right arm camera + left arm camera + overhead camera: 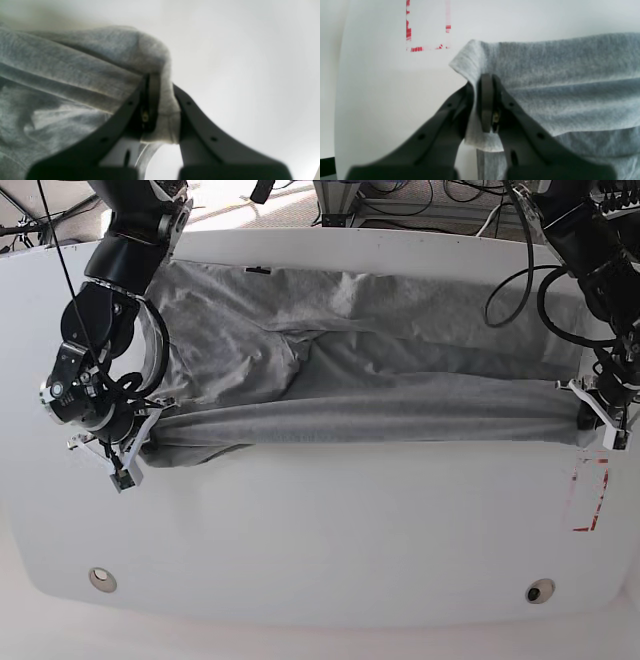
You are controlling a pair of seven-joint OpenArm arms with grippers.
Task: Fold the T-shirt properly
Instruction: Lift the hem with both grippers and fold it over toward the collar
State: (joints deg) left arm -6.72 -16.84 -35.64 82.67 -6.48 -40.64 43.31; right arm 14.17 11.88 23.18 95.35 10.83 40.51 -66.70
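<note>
Between our two sets of fingers, what have we got?

The T-shirt (370,420), its near edge running from one grip to the other, the rest spread on the table (330,550) beyond our fingertips.

And the grips themselves?

Both clenched on cloth: our left gripper (486,105) pinches one end of the folded edge, our right gripper (160,107) the other, with a short flap poking out past each pair of fingers.

So how do we carry this fold well?

We seem to be mid-fold, so let's move both hands together, at matching height and pace, keeping the strip between them just taut. Pull too hard and the soft cotton could slip out or stretch.

What about the bunching inward of our right fingers?

We'd best lay the edge down level, let go gently, then smooth those wrinkles before folding again.
</note>
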